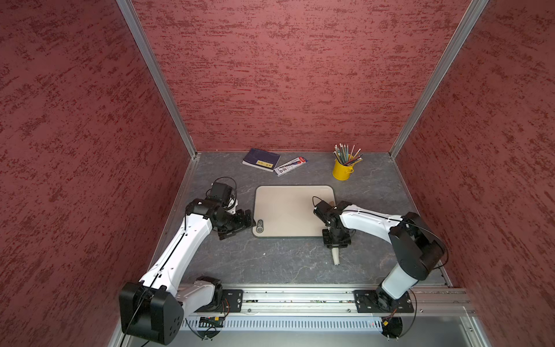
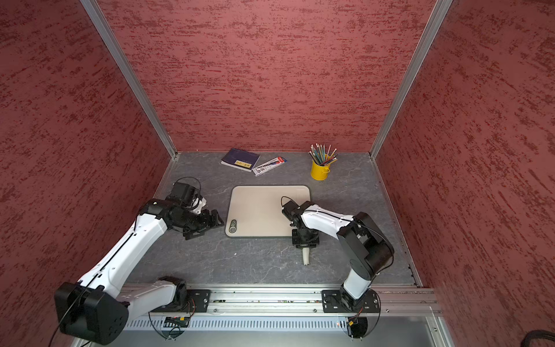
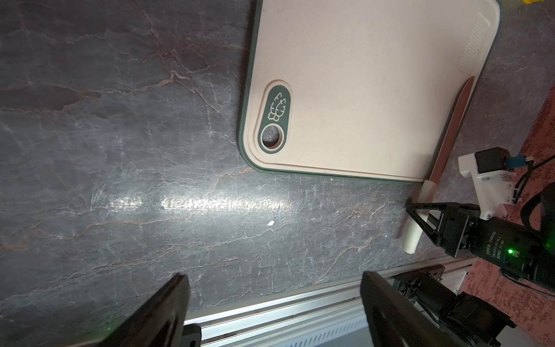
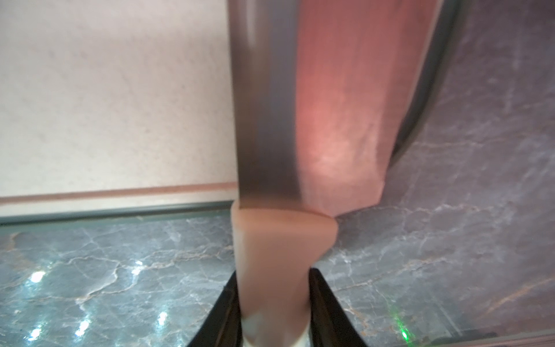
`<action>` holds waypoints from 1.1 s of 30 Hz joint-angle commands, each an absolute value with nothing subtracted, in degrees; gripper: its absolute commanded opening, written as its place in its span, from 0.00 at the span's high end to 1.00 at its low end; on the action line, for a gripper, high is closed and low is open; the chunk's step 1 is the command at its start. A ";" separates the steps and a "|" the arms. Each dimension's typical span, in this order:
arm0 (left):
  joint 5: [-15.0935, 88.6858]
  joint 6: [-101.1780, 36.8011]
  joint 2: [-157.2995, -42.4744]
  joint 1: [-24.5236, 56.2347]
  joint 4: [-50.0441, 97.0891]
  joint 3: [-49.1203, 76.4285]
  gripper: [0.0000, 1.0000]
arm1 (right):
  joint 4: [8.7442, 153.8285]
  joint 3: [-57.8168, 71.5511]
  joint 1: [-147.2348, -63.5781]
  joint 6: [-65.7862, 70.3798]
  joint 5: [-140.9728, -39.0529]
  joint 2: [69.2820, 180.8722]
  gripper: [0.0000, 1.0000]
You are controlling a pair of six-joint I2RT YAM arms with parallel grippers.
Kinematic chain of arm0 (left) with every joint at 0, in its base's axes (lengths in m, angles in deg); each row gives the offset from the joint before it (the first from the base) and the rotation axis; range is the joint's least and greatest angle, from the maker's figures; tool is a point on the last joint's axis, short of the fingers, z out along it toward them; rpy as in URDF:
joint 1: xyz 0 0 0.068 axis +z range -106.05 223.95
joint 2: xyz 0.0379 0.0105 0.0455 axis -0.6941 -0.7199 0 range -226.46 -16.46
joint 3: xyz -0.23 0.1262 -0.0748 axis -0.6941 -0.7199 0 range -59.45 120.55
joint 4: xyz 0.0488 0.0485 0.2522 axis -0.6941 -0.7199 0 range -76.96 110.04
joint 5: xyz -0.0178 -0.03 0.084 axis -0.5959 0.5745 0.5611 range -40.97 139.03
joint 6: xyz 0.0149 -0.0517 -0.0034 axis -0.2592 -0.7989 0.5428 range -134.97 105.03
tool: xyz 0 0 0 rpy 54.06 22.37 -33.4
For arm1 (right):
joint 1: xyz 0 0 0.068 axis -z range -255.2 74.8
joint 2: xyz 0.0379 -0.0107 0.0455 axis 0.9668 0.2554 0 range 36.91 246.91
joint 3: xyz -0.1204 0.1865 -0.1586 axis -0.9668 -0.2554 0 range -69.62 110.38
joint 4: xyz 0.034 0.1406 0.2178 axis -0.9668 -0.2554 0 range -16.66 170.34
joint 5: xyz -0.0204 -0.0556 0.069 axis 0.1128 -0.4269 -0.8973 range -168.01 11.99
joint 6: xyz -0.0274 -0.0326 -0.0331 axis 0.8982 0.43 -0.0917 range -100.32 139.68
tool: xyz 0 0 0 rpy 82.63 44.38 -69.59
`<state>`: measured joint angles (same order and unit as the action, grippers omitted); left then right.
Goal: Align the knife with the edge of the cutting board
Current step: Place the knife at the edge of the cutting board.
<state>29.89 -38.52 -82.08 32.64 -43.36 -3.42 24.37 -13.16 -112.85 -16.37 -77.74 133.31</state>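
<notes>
The beige cutting board lies flat mid-table, its green badge at the near left corner. The knife's grey blade runs along the board's right short side, near the rim. Its pale handle sticks out past the near edge over the table. My right gripper is shut on the handle, pointing down. My left gripper stands open and empty just left of the board.
A dark-blue booklet and a pen pack lie at the back. A yellow cup of pencils stands at the back right. An aluminium rail runs along the table's front; red walls close three sides.
</notes>
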 commanded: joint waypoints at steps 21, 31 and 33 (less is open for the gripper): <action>30.55 -38.17 -81.85 31.91 -43.08 -3.82 0.06 | 24.52 -11.95 -111.33 -18.56 -78.26 133.46 0.64; 30.54 -38.17 -81.94 31.83 -43.14 -3.84 0.06 | 24.70 -11.91 -111.33 -18.51 -78.78 133.53 0.51; 30.54 -38.17 -82.02 31.83 -43.15 -3.89 0.06 | 24.70 -11.95 -111.28 -18.48 -78.72 133.44 0.50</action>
